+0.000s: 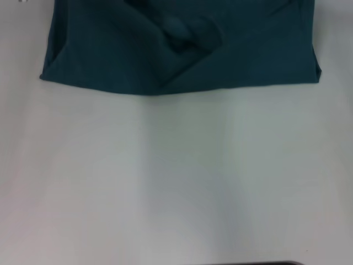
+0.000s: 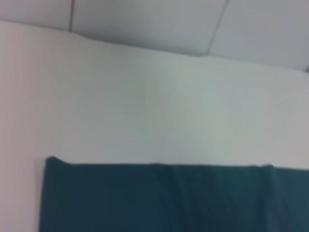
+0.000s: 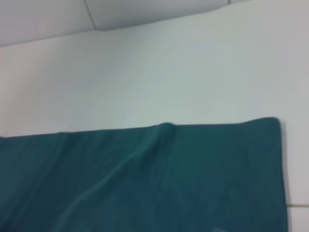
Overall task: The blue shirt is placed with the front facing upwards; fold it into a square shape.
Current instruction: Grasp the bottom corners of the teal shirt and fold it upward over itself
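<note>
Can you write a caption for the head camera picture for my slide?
Folded blue shirt lying at the far side of a white table, a rumpled bump near its middle.

The tabletop (image 1: 176, 176) is big, flat and white. Most of it is bare and smooth. A dark strip (image 1: 259, 263) shows at its near edge, right at the bottom of the head view; what it is cannot be told. Past the far edge of the tabletop, the wrist views show a pale floor (image 2: 145, 19) made of large tiles, with thin dark lines (image 2: 218, 21) running between them. One line looks reddish (image 2: 72, 14).
</note>
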Motion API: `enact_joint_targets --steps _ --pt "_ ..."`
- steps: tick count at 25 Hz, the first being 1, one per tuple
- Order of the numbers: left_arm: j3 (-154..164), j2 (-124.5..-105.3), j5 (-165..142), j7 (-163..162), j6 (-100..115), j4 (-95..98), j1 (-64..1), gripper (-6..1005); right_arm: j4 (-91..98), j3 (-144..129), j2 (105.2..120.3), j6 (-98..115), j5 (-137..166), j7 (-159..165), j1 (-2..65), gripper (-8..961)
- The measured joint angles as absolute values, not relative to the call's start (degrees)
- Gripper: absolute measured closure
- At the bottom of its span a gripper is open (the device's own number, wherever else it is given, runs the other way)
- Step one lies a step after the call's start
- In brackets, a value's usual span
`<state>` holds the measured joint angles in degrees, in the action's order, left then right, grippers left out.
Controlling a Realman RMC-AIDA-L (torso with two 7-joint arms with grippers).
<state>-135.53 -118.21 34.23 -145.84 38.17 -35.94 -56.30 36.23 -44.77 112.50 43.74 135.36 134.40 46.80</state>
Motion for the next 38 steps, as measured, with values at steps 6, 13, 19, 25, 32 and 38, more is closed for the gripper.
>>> enact_joint_targets --steps 6,13,19,25,32,38 --pt "-135.5 -117.79 33.8 -147.3 36.9 -35.7 -56.3 999 36.2 -45.0 112.46 41.5 135.4 134.2 47.1 924" --pt "-133.9 -118.10 33.6 -146.9 36.1 -35.4 -56.0 999 35.0 -46.7 112.62 38.6 135.4 133.8 47.5 923" --pt "-131.8 -118.71 33.6 -146.8 34.5 -35.1 -55.6 1000 34.9 -49.4 113.83 34.6 135.4 133.7 47.4 922" --pt "-132.1 -118.22 33.6 -147.7 35.9 -34.4 -55.7 991 34.8 -51.6 114.32 34.1 136.1 132.7 47.4 921" --pt "-132.5 -117.60 32.3 -152.4 35.7 -34.9 -53.9 931 34.1 -51.5 111.56 38.8 139.7 139.7 48.1 780" --pt "-134.0 -118.37 35.1 -154.2 44.0 -43.6 -47.9 682 36.4 -47.9 109.70 51.8 137.5 141.8 46.3 508"
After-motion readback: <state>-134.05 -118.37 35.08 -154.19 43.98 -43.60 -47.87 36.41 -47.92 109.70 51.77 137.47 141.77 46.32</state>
